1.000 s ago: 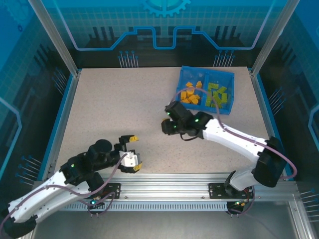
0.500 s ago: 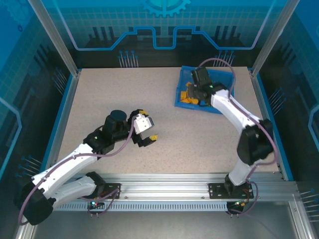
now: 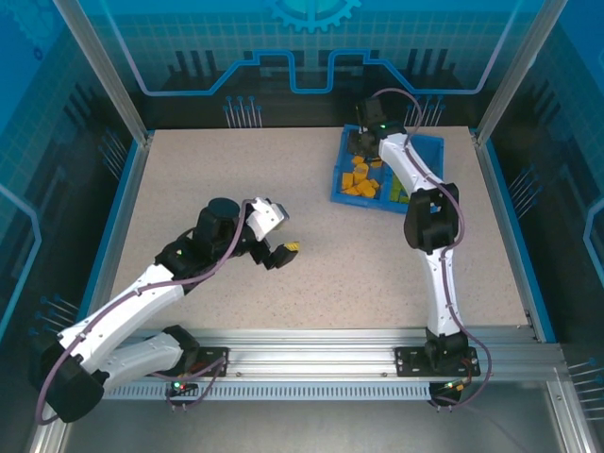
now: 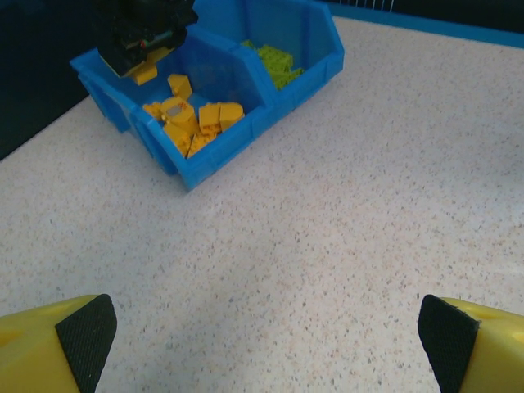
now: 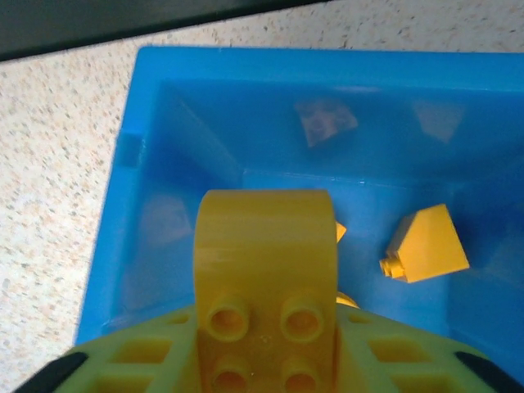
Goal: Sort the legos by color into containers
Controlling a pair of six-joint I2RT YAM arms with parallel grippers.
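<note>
The speckled beige surface (image 3: pixel 236 170) carries one blue two-compartment tray (image 3: pixel 427 143), which sits slightly askew near the far right corner.

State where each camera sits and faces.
Top external: high behind the table, looking down; left arm and right arm show.
Left wrist: above the table, facing the blue tray; own fingertips at bottom corners.
Right wrist: over the tray, looking in; an orange brick at the right gripper.
Shared: all see the tray's orange bricks.
</note>
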